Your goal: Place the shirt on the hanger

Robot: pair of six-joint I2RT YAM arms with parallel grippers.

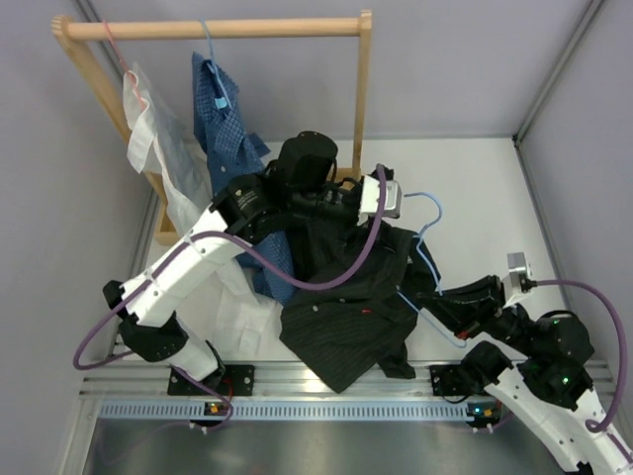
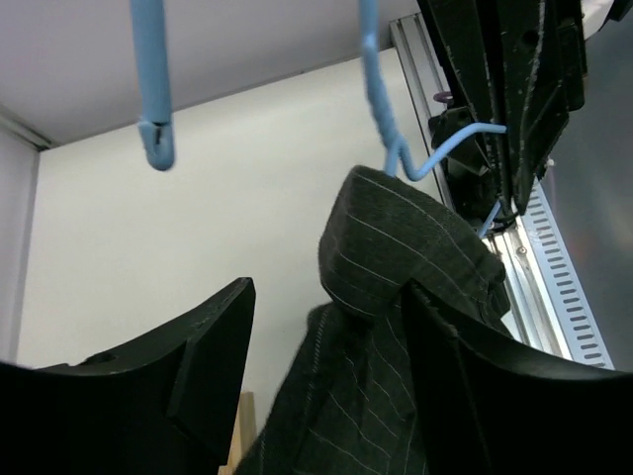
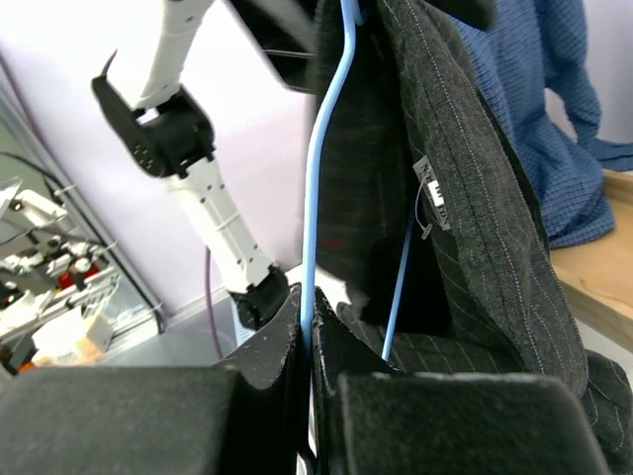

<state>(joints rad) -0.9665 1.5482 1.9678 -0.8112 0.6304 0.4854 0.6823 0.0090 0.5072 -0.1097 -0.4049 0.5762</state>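
Observation:
The black pinstriped shirt point(image 1: 346, 302) hangs bunched at the table's middle, partly draped over the light-blue wire hanger point(image 1: 427, 237), whose hook points to the far side. My right gripper point(image 1: 447, 299) is shut on one hanger wire point(image 3: 315, 198); the shirt point(image 3: 475, 198) with its white neck label point(image 3: 432, 203) hangs just beyond it. My left gripper point(image 1: 388, 226) is above the shirt's top. In the left wrist view its fingers point(image 2: 213, 356) stand wide apart, with a fold of shirt point(image 2: 396, 257) between them against the right finger. The hanger's hook and neck point(image 2: 381, 109) show above.
A wooden rack point(image 1: 218, 28) at the back left carries a white shirt point(image 1: 148, 129) and a blue checked shirt point(image 1: 223, 109), which trail down beside the black one. White cloth point(image 1: 242, 317) lies at the left. A metal rail point(image 1: 326, 381) runs along the near edge.

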